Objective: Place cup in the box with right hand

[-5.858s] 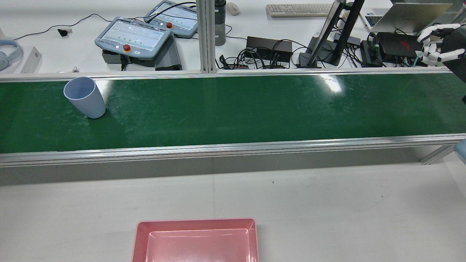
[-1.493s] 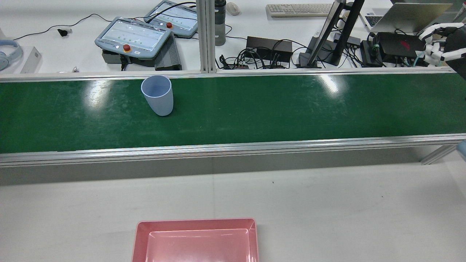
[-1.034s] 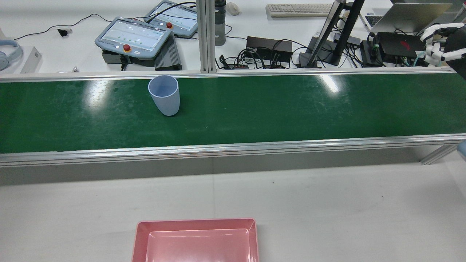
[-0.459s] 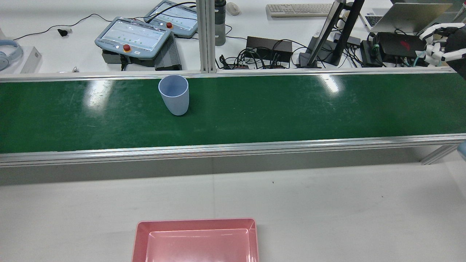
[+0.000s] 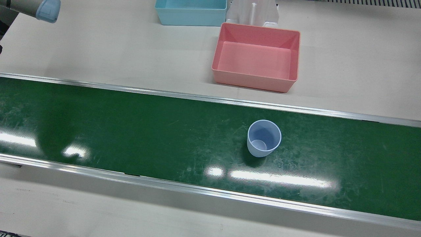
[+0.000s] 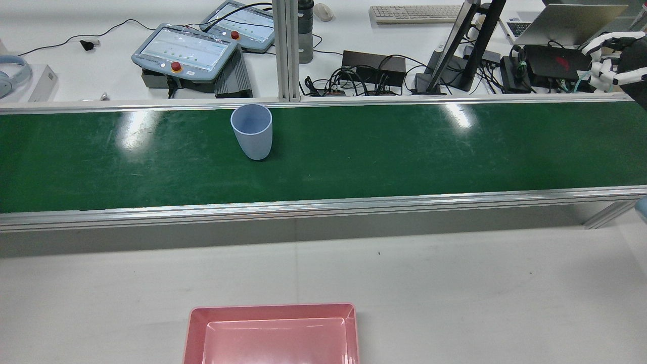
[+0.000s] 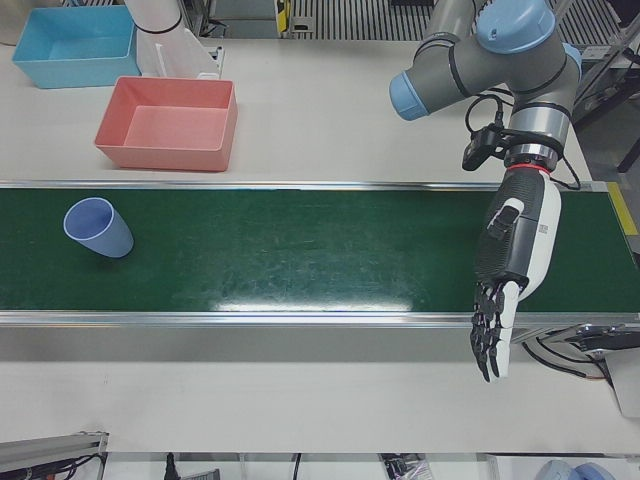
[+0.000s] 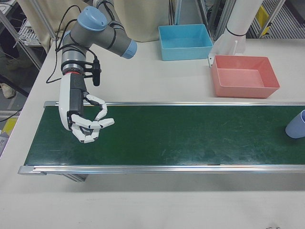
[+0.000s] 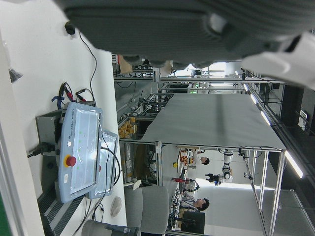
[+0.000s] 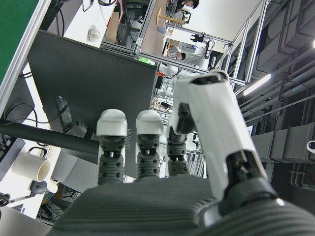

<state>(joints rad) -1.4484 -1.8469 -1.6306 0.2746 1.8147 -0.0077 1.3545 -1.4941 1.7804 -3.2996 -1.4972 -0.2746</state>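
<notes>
A pale blue cup (image 6: 252, 131) stands upright on the green conveyor belt (image 6: 404, 151), near its far rail. The front view looks into the cup (image 5: 264, 138); it also shows at the left in the left-front view (image 7: 97, 228) and at the right edge in the right-front view (image 8: 296, 125). The pink box (image 5: 255, 85) sits on the white table beside the belt and holds nothing (image 6: 273, 307). My right hand (image 8: 86, 121) hovers over the belt's other end, far from the cup, fingers loosely curled on nothing (image 6: 609, 60). My left hand (image 7: 505, 280) hangs open, fingers pointing nearly level.
A blue box (image 5: 190, 14) stands behind the pink one, next to a white arm pedestal (image 5: 253, 11). Beyond the belt's far rail lie teach pendants (image 6: 184, 50), a monitor stand (image 6: 455, 55) and cables. An aluminium post (image 6: 285, 50) rises at the rail.
The cup has ridden the belt steadily to the right in the rear view, toward my right hand. The right hand has barely shifted.
</notes>
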